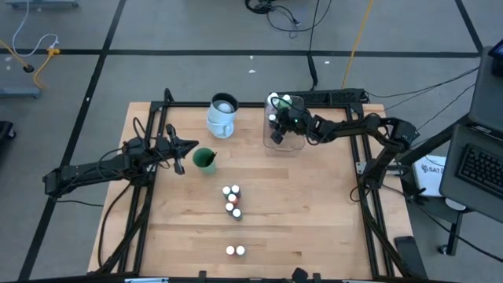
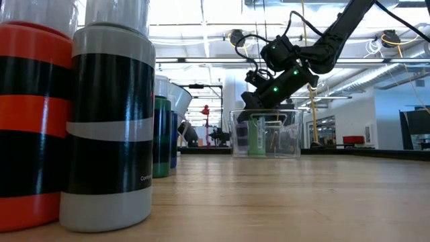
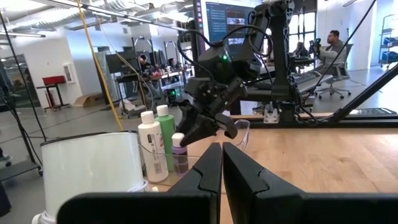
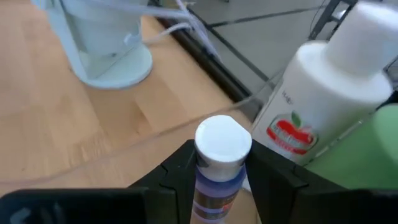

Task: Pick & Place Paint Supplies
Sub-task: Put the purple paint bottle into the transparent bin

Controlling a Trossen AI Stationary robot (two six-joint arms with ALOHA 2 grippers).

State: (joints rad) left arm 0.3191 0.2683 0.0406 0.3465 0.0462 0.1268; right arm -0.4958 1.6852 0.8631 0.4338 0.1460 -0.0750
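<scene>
Right gripper (image 4: 217, 180) is part open around a purple paint bottle (image 4: 219, 163) over the clear tray (image 1: 284, 144), upper middle

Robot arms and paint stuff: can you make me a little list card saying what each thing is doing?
right gripper: over the clear tray, part open around a small white-capped paint bottle
left gripper: shut, empty, beside the green cup
tall bottles: white bottle and green bottle standing in the tray
small bottles on table: cluster mid-table, pair near the front edge
</scene>
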